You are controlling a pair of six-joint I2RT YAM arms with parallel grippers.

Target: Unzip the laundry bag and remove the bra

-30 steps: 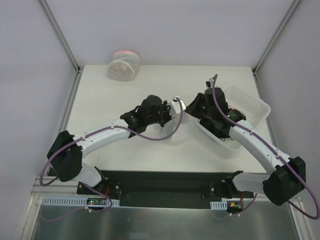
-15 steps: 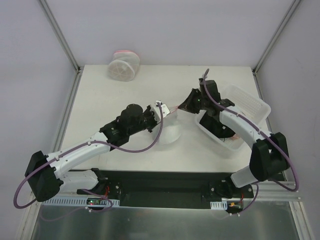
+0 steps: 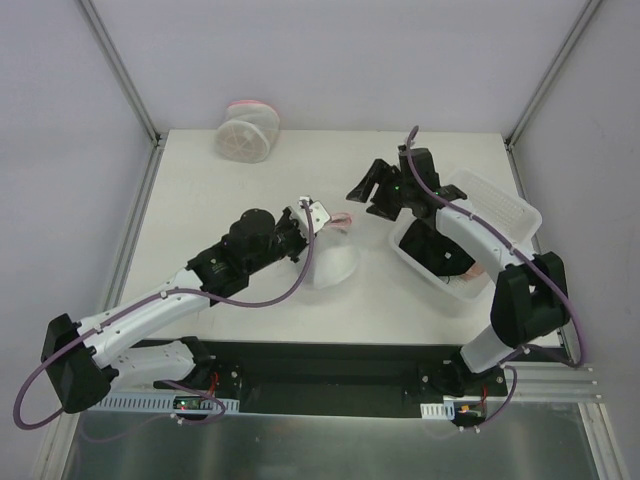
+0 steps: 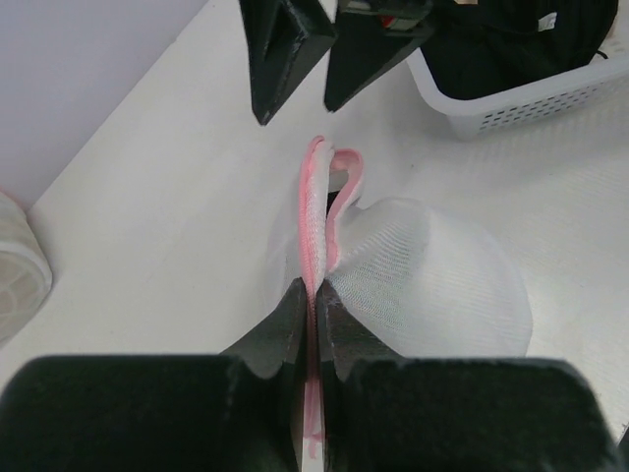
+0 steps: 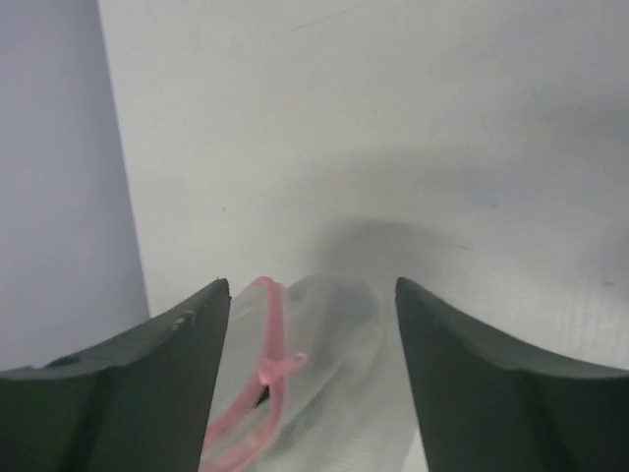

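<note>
The left pincer [image 4: 314,300] clenched the laundry bag [image 4: 432,285] by its pink rim, the right pincer [image 5: 313,295] hung spread and empty, and the bra apparently remained inside.

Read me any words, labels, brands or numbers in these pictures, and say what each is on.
No text can be read in any view.
Small white tag on the black garment in the basket: too small to read.
On the laundry bag: no print visible.
</note>
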